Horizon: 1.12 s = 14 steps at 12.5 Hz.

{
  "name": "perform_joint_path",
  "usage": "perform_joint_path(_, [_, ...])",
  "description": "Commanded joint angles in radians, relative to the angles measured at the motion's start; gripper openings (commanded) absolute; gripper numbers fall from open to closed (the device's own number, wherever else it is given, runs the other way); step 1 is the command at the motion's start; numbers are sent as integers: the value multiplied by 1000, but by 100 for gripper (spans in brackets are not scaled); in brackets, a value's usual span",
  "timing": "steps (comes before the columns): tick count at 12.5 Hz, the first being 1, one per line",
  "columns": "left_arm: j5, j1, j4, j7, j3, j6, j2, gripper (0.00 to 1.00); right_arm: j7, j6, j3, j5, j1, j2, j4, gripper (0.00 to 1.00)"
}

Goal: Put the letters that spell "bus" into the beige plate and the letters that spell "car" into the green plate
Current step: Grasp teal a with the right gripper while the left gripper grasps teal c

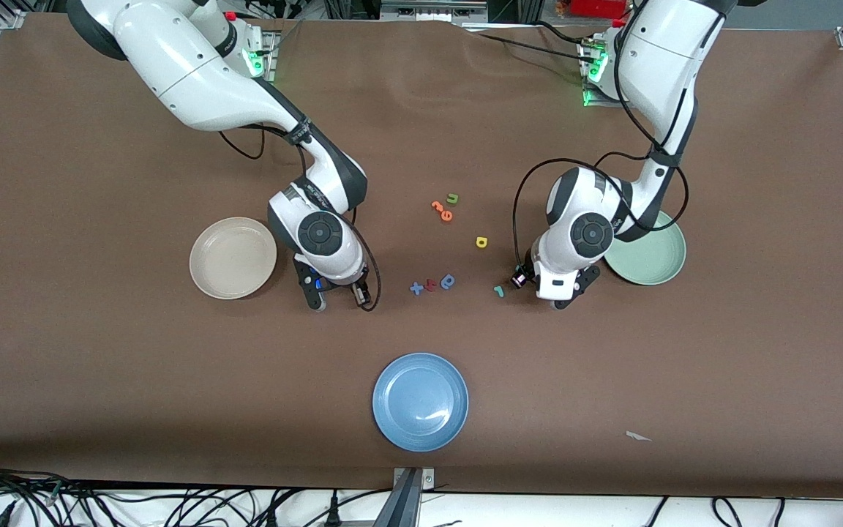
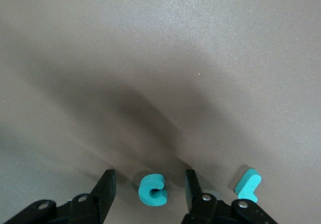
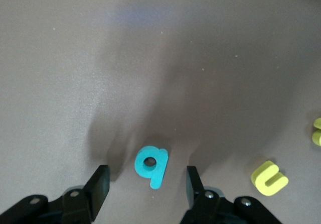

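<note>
Both arms are down at the table at once, each with its fingers parted around a small letter but not yet touching it. The left gripper (image 2: pixel 148 194) stands low over the teal c (image 2: pixel 151 189), which lies flat between the two fingers with table showing on either side; the teal r (image 2: pixel 248 185) lies just beside, outside the jaws. From the front this gripper (image 1: pixel 564 289) sits just beside the green plate (image 1: pixel 667 256).

The right gripper (image 3: pixel 145 189) straddles the teal b (image 3: pixel 152 165) in the same half-open way, with the yellow u (image 3: pixel 270 178) close by and a sliver of another yellow piece (image 3: pixel 317 131) at the edge of the right wrist view. It works near the beige plate (image 1: pixel 233 258). The yellow a (image 1: pixel 481 241) lies apart, mid-table.

These letters look like thick foam: light, a little squashy, probably grippy rather than slick. I would pinch each across its flat sides, low against the table, and gently, since so light a piece could skid or tip if one finger arrives first.
</note>
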Motion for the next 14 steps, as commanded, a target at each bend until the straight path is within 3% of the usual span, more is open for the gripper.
perform_joint_path(1, [-34,-26,24,-10,11,0,20,59,11,-11,8,-25,-2,16,26,58])
perform_joint_path(2, [-34,-26,24,-10,11,0,20,54,11,-11,8,-25,-2,16,25,53])
perform_joint_path(4, [-34,-32,24,-10,11,0,20,46,10,-9,8,-34,-2,18,25,30])
perform_joint_path(7, [-32,-35,24,-8,13,-2,20,25,8,-11,8,-51,-2,16,23,9])
perform_joint_path(8, [-32,-35,24,-8,13,-2,20,20,8,-16,9,-54,-2,8,25,8])
perform_joint_path(10, [-26,-32,35,-1,14,-11,14,0,-37,-81,8,-61,-8,-50,25,8])
perform_joint_path(12, [-21,-6,76,22,22,-119,-52,0,-189,-199,9,-48,-44,-120,17,8])
perform_joint_path(14, [-23,98,157,189,17,-378,-123,0,-362,-313,8,-11,-91,-169,-1,9])
